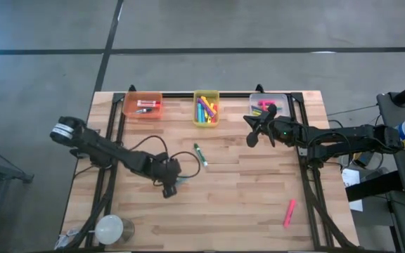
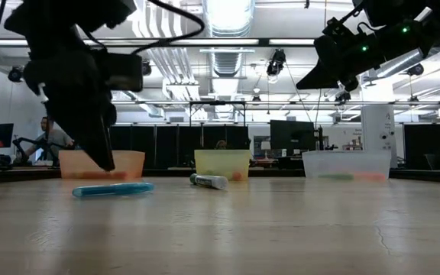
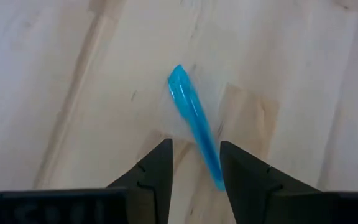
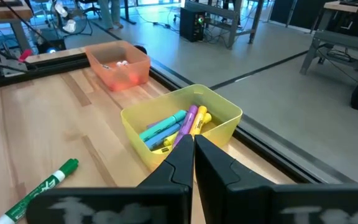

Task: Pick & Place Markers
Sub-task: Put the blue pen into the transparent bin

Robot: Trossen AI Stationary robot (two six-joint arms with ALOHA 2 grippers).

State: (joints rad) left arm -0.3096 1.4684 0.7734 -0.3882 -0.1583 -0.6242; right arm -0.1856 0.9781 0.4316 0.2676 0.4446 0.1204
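Blue marker (image 3: pixel 194 124) lies flat on the table (image 1: pixel 245 204), its near end between your left gripper (image 3: pixel 194 171)'s fingers, which stand partly open and hold nothing. You look to be at the pick: descend, centre the barrel, then close. Your right gripper (image 4: pixel 193 155) hovers empty by the clear bin (image 4: pixel 222 115), fingertips pressed together. The green marker (image 1: pixel 200 154) and pink marker (image 1: pixel 289 212) wait.
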